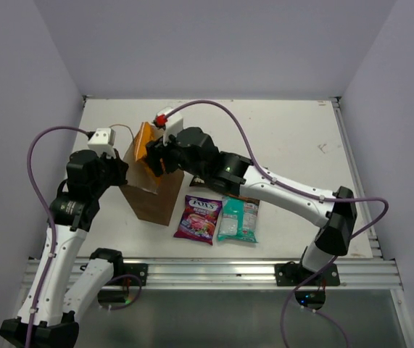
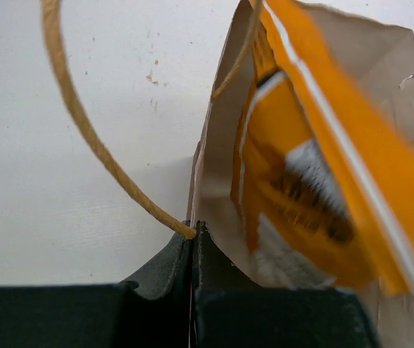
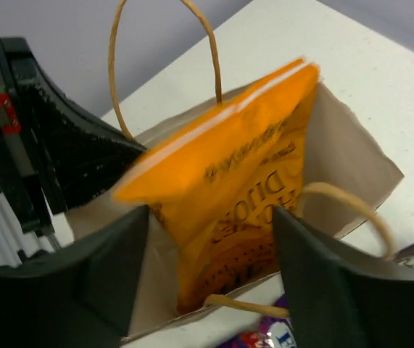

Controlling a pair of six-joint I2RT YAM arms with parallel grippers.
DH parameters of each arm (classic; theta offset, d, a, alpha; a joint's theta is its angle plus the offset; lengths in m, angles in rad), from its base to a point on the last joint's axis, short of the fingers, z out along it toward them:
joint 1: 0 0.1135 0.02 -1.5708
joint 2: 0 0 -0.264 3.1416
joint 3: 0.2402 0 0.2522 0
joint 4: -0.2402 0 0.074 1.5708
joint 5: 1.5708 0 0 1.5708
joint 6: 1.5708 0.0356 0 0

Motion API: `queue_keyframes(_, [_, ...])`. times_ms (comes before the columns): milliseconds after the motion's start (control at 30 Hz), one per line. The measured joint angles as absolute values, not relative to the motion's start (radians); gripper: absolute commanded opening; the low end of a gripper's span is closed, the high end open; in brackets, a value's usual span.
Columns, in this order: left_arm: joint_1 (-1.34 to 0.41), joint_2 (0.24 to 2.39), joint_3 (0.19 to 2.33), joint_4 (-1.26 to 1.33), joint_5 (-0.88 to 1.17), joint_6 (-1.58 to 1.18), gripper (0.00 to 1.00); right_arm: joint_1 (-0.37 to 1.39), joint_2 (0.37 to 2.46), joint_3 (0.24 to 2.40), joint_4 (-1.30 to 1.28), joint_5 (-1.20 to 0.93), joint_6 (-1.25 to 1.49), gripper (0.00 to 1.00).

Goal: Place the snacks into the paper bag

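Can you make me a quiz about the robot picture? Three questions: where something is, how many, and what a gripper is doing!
1. Where is the orange chip bag?
A) standing in the paper bag's open mouth
B) lying flat beside the arms
C) under the right arm

2. How many snack packets lie on the table beside the paper bag?
A) none
B) at least three
C) only one

3. What is the left gripper doing?
A) spread wide in the air
B) pinched shut on the paper bag's rim
C) lying on the table

Answers: 1 A, it pokes up out of the bag's top. 2 B, the purple Fox's packet, the teal packet and at least one dark brown packet partly hidden under the right arm. 3 B, its fingers are squeezed together on the paper edge.
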State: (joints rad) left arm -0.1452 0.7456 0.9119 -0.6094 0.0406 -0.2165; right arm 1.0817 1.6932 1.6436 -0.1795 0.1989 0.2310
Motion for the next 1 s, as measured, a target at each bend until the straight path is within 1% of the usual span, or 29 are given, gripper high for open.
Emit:
queue_keyframes(67, [-0.145, 0.746, 0.91, -0.607, 0.041, -0.216, 0.0, 1.094, 1.67, 1.632, -0.203, 0.218, 0.211, 0.93])
queue_keyframes(167, [-0.146, 0.746, 0.91, -0.606, 0.041, -0.216, 0.0, 1.106, 1.632, 1.678, -0.237, 0.255, 0.175, 0.98])
queue_keyframes(300, [-0.152, 0.746, 0.909, -0.604, 0.042, -0.216, 0.0, 1.11, 1.599, 1.845, -0.268, 0.307, 0.121, 0.99])
queue_keyframes(367, [-0.153, 0.746, 0.909, -0.603, 0.042, -0.216, 0.0, 1.111, 1.541, 1.872, -0.254, 0.352, 0.088, 0.99])
queue_keyframes(433, [-0.153, 0.747, 0.909, -0.603, 0.043, -0.216, 0.0, 1.111, 1.447, 1.822, -0.233, 0.406, 0.051, 0.99])
queue_keyframes(500, [-0.154, 0.747, 0.909, -0.603, 0.045, -0.216, 0.0, 1.108, 1.362, 1.719, -0.203, 0.46, 0.025, 0.99])
queue_keyframes(600, [-0.159, 0.748, 0.909, -0.602, 0.046, -0.216, 0.0, 1.098, 1.299, 1.565, -0.191, 0.525, 0.019, 0.99])
queue_keyframes(700, [-0.16, 0.749, 0.909, -0.601, 0.046, -0.216, 0.0, 1.091, 1.343, 1.409, -0.192, 0.566, 0.036, 0.99])
queue_keyframes(800, [-0.16, 0.749, 0.909, -0.601, 0.046, -0.216, 0.0, 1.078, 1.499, 1.316, -0.227, 0.569, 0.046, 0.99])
queue_keyframes(900, [-0.16, 0.749, 0.909, -0.601, 0.045, -0.216, 0.0, 1.06, 1.637, 1.28, -0.283, 0.564, 0.053, 0.99])
queue_keyframes(1000, [-0.16, 0.746, 0.909, -0.602, 0.045, -0.216, 0.0, 1.013, 1.692, 1.274, -0.304, 0.541, 0.082, 0.99])
